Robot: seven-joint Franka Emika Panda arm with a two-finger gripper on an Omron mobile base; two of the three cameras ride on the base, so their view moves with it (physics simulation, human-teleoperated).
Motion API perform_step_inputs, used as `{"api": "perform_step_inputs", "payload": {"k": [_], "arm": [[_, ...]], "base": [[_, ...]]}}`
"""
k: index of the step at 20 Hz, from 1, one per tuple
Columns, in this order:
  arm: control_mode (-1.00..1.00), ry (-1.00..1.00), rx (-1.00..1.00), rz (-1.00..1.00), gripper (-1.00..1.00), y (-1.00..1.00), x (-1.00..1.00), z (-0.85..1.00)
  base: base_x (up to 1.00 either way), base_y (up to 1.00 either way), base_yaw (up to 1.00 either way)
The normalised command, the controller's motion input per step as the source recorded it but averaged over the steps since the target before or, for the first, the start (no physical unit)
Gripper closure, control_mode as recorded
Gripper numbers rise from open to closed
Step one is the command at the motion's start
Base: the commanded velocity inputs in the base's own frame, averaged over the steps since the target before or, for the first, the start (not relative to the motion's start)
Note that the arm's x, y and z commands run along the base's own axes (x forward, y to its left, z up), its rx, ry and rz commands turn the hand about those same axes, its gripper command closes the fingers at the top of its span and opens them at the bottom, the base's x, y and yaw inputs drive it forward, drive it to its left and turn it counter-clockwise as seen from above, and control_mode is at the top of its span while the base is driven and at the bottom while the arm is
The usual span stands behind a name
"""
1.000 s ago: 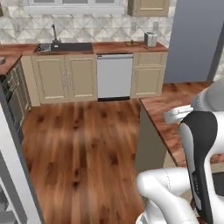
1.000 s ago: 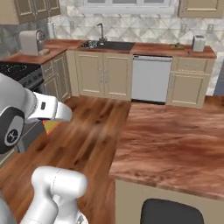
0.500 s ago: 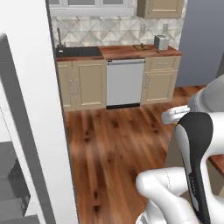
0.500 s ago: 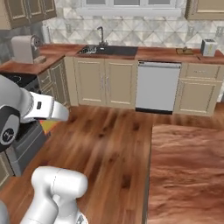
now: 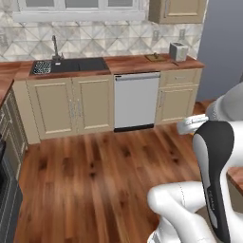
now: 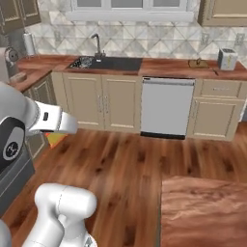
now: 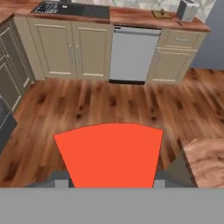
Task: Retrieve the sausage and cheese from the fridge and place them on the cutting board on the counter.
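The gripper [image 6: 61, 131] hangs over the wood floor [image 5: 95, 175], out in the open kitchen. In the hand view the cheese [image 7: 109, 154] fills the space between the fingers as a broad orange-red wedge. The fingertips are hidden behind it, so the jaws seem clamped on it rather than plainly shown so. From the right base view a small orange corner of the cheese peeks out under the white hand. The board [image 5: 155, 57] lies on the far counter [image 5: 133, 63], just beside the toaster [image 5: 178, 51] and to the right of the sink [image 5: 71, 65], well apart from the gripper.
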Motion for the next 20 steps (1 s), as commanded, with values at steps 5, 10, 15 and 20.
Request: {"api": "perform_step_inputs", "payload": {"k": [5, 10, 15, 20], "arm": [[1.00, 0.00, 0.00, 0.00, 1.00, 0.00, 0.00, 0.00], [1.00, 0.00, 0.00, 0.00, 1.00, 0.00, 0.00, 0.00], [1.00, 0.00, 0.00, 0.00, 1.00, 0.00, 0.00, 0.00], [1.00, 0.00, 0.00, 0.00, 1.00, 0.00, 0.00, 0.00]], "base": [[1.00, 0.00, -0.02], [1.00, -0.04, -0.03], [1.00, -0.19, -0.07], [1.00, -0.24, -0.07]]}}
